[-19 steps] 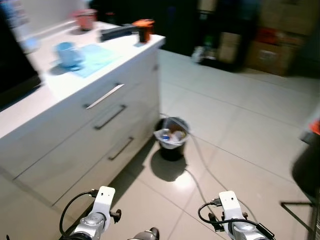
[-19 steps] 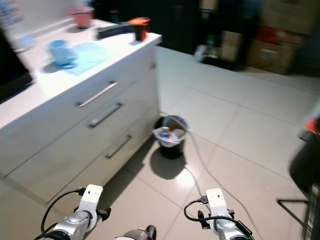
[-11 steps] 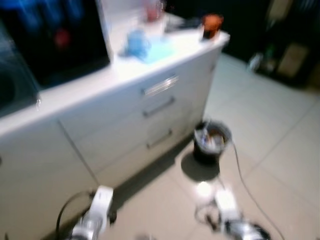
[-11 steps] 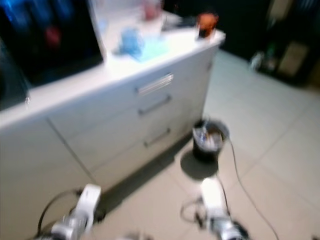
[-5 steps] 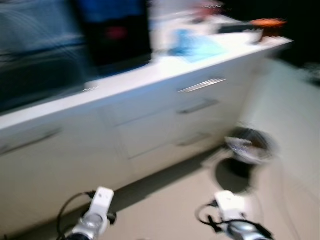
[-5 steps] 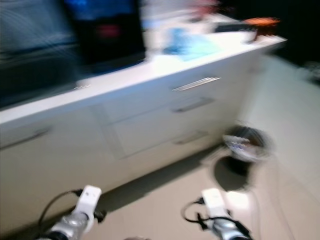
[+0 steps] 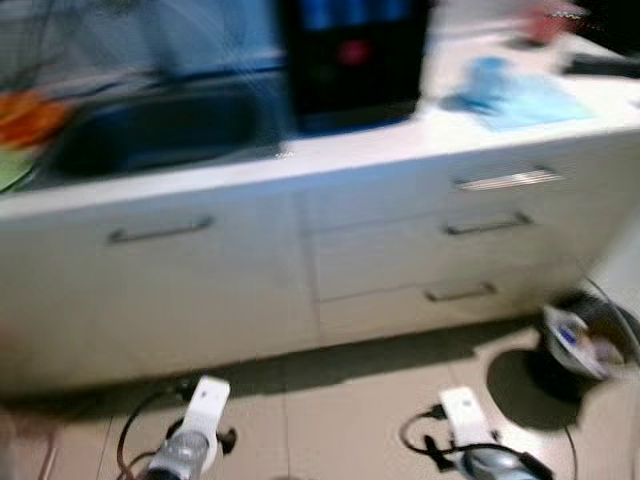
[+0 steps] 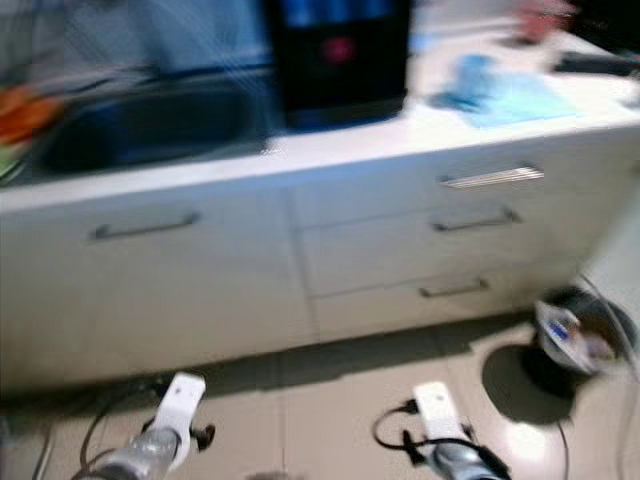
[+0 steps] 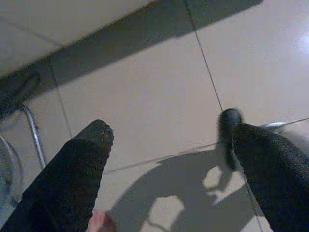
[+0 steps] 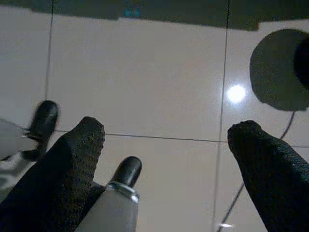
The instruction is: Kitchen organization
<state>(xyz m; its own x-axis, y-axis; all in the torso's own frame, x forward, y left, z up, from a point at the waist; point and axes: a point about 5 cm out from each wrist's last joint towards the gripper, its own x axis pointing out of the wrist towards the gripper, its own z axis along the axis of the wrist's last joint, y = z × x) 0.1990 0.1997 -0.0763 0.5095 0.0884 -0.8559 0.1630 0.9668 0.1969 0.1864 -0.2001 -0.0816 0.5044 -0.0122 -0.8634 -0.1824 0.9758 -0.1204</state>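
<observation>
Kitchen cabinets (image 7: 300,270) stand straight ahead, white, running the width of the blurred head views, with a tabletop (image 7: 420,135) along the top. A dark sink (image 7: 150,130) is set into it toward the left, and something orange (image 7: 25,115) sits at the far left edge beside it. Just right of the sink stands a black appliance (image 7: 350,55) with a red light on its front. Further right lies a light blue cloth (image 7: 520,95) with a blue thing on it, too smeared to name, and a reddish item (image 7: 550,20) sits at the back.

Three drawer handles (image 7: 490,225) are stacked on the right half of the cabinet front, and one long handle (image 7: 160,230) sits under the sink. On the tiled floor (image 7: 340,400) at the right stands a small dark bin (image 7: 585,345) with a light liner, casting a shadow, close to the cabinet base.

Both arms hang low over the floor. The left gripper (image 9: 169,145) has its fingers (image 9: 82,159) spread wide, holding nothing, with tiles below. The right gripper (image 10: 164,140) is likewise spread wide and empty, its fingers (image 10: 72,159) above the tiles and a round shadow near one fingertip.
</observation>
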